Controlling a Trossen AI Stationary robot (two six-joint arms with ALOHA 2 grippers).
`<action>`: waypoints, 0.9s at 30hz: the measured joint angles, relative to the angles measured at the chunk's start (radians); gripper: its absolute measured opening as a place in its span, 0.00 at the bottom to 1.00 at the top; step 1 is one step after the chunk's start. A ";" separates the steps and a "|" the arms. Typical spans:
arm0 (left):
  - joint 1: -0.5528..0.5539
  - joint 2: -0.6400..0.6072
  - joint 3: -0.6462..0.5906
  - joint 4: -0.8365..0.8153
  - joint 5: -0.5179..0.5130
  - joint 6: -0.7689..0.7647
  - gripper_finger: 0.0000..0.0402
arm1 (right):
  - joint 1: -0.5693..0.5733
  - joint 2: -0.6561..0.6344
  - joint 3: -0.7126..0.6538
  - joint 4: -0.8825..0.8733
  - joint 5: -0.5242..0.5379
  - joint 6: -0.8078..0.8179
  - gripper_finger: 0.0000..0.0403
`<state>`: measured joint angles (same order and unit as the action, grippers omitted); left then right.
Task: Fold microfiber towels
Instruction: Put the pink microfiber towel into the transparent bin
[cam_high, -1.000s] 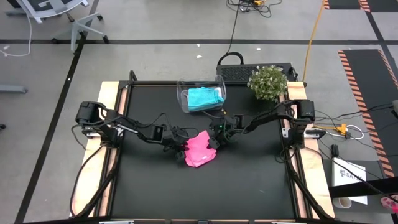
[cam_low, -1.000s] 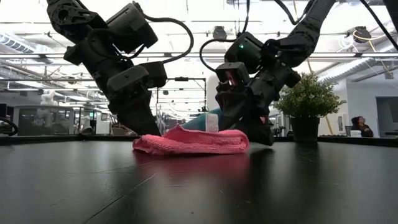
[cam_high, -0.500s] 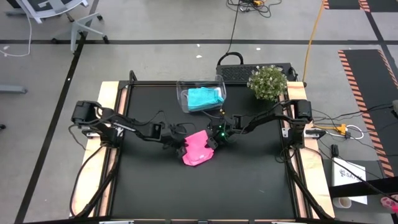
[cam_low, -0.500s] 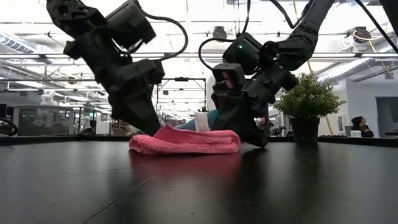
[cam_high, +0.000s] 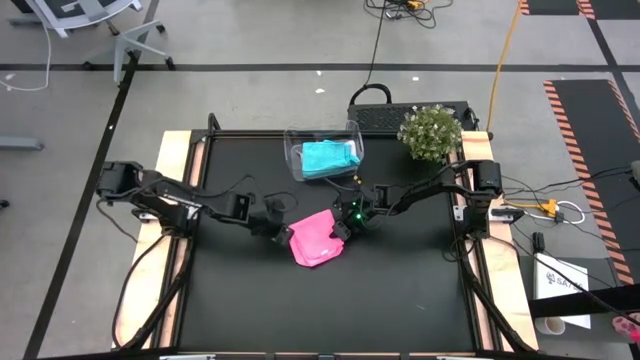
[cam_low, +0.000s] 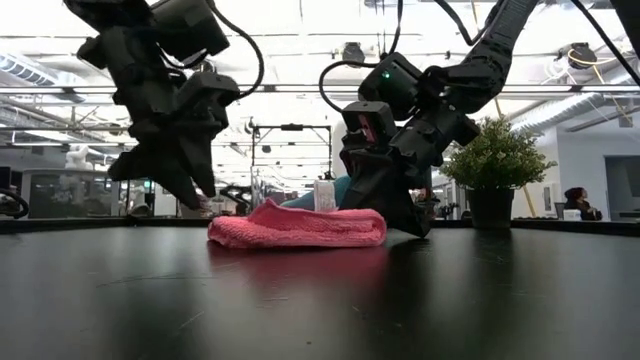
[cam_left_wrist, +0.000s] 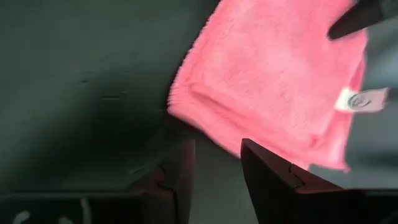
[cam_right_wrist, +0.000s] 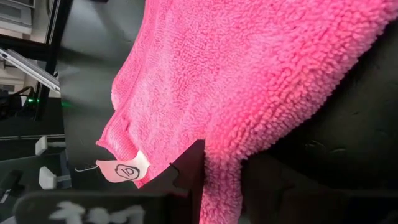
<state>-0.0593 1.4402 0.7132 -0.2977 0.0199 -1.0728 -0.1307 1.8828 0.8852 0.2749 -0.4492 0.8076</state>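
Black matting covers the table (cam_high: 400, 300), with a clear tub (cam_high: 296, 150) and a small plant (cam_high: 430, 132) at its far edge. Near the table's middle lies the pink towel (cam_high: 318, 238), folded over, plush and loopy, a white tag (cam_right_wrist: 121, 168) at 1 corner. A teal towel (cam_high: 330, 156) sits in the tub. The right gripper (cam_high: 343, 228) pinches the pink towel's edge. The left gripper (cam_left_wrist: 217, 171), fingers spread and empty, hangs just beside the opposite edge. To finish this fold cleanly, the right should probably hold the pile flat so the edges stay aligned.
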 joint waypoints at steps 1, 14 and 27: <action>-0.011 0.010 0.001 0.013 -0.014 -0.028 0.33 | 0.000 0.000 0.000 0.000 0.000 -0.001 0.21; -0.086 0.145 0.001 0.177 -0.059 -0.191 0.33 | 0.000 -0.010 -0.002 0.000 -0.025 -0.058 0.21; -0.068 0.235 0.003 0.331 0.043 -0.198 0.33 | 0.002 -0.013 -0.003 -0.014 -0.053 -0.118 0.21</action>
<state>-0.1272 1.6756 0.7166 0.0330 0.0625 -1.2704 -0.1291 1.8698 0.8825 0.2605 -0.5018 0.6900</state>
